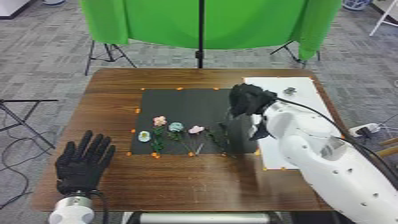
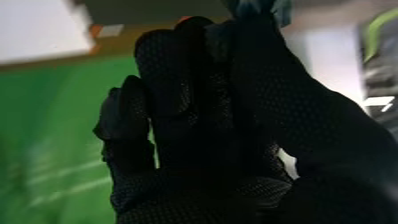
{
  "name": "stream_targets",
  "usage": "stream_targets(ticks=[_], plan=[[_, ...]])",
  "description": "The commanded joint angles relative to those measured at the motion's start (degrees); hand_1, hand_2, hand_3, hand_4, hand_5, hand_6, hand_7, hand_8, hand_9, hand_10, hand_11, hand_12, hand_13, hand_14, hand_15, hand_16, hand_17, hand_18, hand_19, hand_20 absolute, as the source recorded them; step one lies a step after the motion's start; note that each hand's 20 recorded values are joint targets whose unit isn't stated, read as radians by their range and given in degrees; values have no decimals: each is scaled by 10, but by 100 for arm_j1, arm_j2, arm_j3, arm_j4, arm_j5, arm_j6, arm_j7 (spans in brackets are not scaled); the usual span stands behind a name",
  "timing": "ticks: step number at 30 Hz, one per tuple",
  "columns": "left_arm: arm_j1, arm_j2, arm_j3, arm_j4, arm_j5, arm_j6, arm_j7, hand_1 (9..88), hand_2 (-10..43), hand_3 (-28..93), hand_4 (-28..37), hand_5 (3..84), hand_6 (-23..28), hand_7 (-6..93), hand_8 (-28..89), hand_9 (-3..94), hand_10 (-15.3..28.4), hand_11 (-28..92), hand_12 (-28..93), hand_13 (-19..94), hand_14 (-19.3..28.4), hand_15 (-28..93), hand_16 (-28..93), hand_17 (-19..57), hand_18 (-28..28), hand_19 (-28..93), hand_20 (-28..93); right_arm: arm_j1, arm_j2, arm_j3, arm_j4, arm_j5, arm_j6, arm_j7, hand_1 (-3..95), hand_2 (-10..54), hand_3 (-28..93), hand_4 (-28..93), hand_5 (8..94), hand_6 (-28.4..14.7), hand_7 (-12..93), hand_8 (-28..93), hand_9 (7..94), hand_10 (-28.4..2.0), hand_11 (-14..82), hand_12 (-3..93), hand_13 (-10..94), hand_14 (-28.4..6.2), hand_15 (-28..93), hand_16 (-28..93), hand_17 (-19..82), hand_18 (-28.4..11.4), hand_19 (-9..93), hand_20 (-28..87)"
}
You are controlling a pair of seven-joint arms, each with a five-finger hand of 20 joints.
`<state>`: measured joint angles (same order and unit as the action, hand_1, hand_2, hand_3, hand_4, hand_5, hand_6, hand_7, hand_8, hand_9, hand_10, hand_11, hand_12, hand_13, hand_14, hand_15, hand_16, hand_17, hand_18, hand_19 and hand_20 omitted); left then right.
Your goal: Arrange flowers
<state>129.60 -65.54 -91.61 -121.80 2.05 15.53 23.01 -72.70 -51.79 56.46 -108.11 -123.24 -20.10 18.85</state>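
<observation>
In the head view my right hand [image 1: 251, 98] is above the right edge of the black mat [image 1: 191, 100]. In the right wrist view the same hand [image 2: 204, 100] pinches a blue-grey flower [image 2: 258, 7] between thumb and fingers; the glove partly hides it. Lower on the mat lie a white flower with a yellow centre [image 1: 144, 136], a pink flower [image 1: 160, 121], a pale blue flower [image 1: 176, 127] and another pink flower [image 1: 196, 129], with green stems toward the front edge. My left hand [image 1: 84, 162] is open, its fingers straight, over the table's left side.
A white sheet [image 1: 282, 150] lies along the right of the brown table [image 1: 178, 190], under my right arm. A small grey object [image 1: 290, 91] rests on its far part. Orange markers surround the mat. Behind the table hangs a green cloth [image 1: 151, 22] on stands.
</observation>
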Motion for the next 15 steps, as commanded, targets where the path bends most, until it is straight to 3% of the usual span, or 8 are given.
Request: stream_targets(ticks=[1,6,8,15], plan=[[106,-5,-2,0,-35,120,-7,259,141,794,-283,399,87,109,-103,404,165,244,122,314,173,408,-65,-67,145,362,134,217,-99,-434,139,-112,-206,-111,582,-95,722,-283,670,-25,494,-13,730,-134,245,425,651,-92,577,365,356,-216,881,402],[59,9,2,21,-19,51,5,260,143,793,-283,401,87,110,-103,407,166,246,122,315,173,410,-64,-67,146,363,134,302,-128,-560,184,-221,-49,-63,578,-95,726,-283,652,-26,489,-23,714,-134,241,418,638,-91,584,360,352,-215,883,397],[33,-5,-9,30,15,105,-58,259,143,793,-283,401,88,110,-103,407,166,247,122,315,173,410,-64,-67,146,363,135,304,-126,-578,165,-271,24,-81,578,-95,727,-283,650,-27,489,-25,712,-135,241,415,636,-90,585,358,352,-215,883,395],[56,-29,-22,34,-17,152,-66,259,144,794,-283,402,89,110,-103,407,166,247,121,315,173,411,-65,-68,146,365,134,260,-185,-606,191,-307,-154,-198,577,-95,728,-283,641,-28,487,-31,704,-133,239,406,629,-88,591,356,348,-214,886,390]])
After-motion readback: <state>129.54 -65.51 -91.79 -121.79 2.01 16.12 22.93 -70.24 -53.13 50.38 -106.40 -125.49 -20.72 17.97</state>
